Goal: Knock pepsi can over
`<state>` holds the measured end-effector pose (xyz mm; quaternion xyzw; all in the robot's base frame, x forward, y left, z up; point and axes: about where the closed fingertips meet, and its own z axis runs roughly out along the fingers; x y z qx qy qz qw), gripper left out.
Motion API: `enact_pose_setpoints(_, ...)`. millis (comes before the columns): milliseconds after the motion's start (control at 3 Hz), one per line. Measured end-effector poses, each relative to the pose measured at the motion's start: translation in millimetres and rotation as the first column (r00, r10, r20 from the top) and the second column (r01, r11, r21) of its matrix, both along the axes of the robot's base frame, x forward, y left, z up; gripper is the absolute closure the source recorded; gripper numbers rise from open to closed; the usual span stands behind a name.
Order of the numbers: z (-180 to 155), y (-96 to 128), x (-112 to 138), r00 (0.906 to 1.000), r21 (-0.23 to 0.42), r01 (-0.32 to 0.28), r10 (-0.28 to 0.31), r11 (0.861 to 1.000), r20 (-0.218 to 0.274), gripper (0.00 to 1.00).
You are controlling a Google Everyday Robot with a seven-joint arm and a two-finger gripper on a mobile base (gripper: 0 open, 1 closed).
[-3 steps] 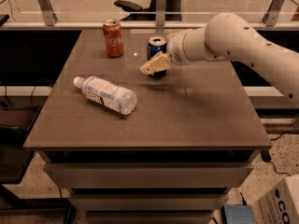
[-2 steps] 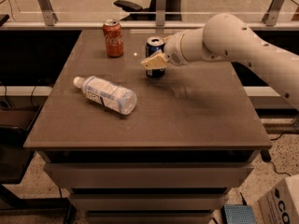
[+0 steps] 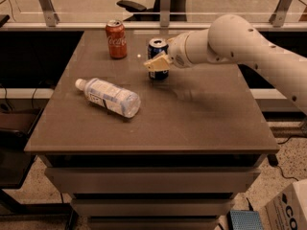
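The pepsi can, dark blue with a silver top, stands upright at the back middle of the brown table. My gripper is at the end of the white arm coming from the right. Its beige fingers lie across the front of the can's middle, hiding part of its body. I cannot tell whether they touch it.
A red-orange Coca-Cola can stands upright at the back left. A clear plastic bottle with a white cap lies on its side left of centre. A railing and an office chair stand behind the table. A cardboard box is on the floor at bottom right.
My gripper has barely moved and is still across the front of the pepsi can. The can still stands upright. The other things have not moved.
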<state>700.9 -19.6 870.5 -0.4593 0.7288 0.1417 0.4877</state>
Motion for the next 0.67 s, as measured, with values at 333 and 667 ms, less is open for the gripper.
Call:
enact_pose_setpoints(333, -0.6, 2.1, -0.3, 1.0000, 0.000, -0.003, 0.003, 1.000, -0.001, 1.00)
enact_pose_setpoints(667, -0.6, 2.2, -0.3, 1.0000, 0.000, -0.003, 0.003, 1.000, -0.001, 1.00)
